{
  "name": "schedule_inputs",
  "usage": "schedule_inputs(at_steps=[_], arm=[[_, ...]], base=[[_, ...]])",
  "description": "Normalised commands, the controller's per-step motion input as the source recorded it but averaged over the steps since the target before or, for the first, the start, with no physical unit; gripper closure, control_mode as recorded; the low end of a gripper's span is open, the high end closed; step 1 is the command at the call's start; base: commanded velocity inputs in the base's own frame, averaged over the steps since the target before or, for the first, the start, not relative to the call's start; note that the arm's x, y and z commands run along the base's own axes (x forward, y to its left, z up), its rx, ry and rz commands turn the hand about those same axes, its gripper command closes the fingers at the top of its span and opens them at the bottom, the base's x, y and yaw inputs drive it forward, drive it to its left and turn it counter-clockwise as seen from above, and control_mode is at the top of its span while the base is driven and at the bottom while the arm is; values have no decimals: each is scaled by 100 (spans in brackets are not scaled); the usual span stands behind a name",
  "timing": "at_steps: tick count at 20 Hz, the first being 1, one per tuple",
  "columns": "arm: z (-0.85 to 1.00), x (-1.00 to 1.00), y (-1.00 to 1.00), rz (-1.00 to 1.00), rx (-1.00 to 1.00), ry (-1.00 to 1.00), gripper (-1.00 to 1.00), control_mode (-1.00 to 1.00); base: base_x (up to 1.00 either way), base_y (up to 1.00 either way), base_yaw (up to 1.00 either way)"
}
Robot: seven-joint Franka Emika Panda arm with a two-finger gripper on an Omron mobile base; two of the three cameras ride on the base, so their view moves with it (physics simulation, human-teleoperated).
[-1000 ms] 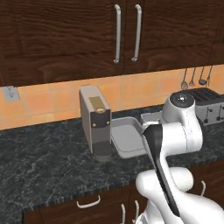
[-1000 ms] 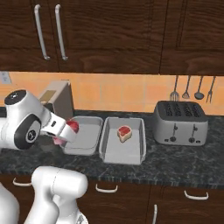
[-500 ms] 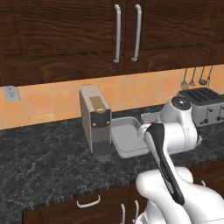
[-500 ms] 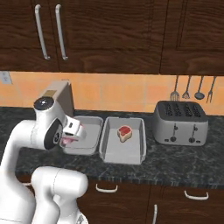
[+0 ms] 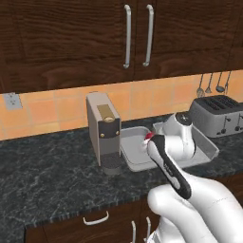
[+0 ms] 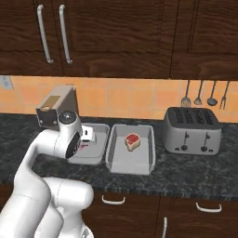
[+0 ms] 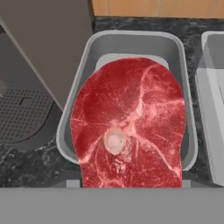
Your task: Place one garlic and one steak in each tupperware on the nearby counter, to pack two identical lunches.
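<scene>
Steak (image 7: 131, 127) between the fingers, above left tupperware (image 7: 131, 41).

A beige and grey coffee machine (image 5: 102, 127) is seen standing upright against the orange tiled backsplash (image 5: 47, 111). A silver toaster (image 6: 191, 130) is placed at the far right, well apart from the machine. Above the toaster, dark utensils (image 6: 199, 94) are hung on the wall. Dark wooden upper cabinets (image 5: 71, 38) with long silver handles (image 5: 127, 37) are mounted overhead. A wall outlet (image 5: 12, 100) is set at the left.
</scene>
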Motion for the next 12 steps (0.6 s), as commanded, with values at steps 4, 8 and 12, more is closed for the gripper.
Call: schedule_inputs(at_steps=[4, 8, 12], arm=[[-33, 76, 13, 8, 0, 12, 100, -100], [-28, 55, 8, 0, 0, 10, 100, -100], [-27, 48, 5, 0, 0, 7, 100, -100]], base=[[0, 0, 0], [0, 0, 0], [0, 0, 0]])
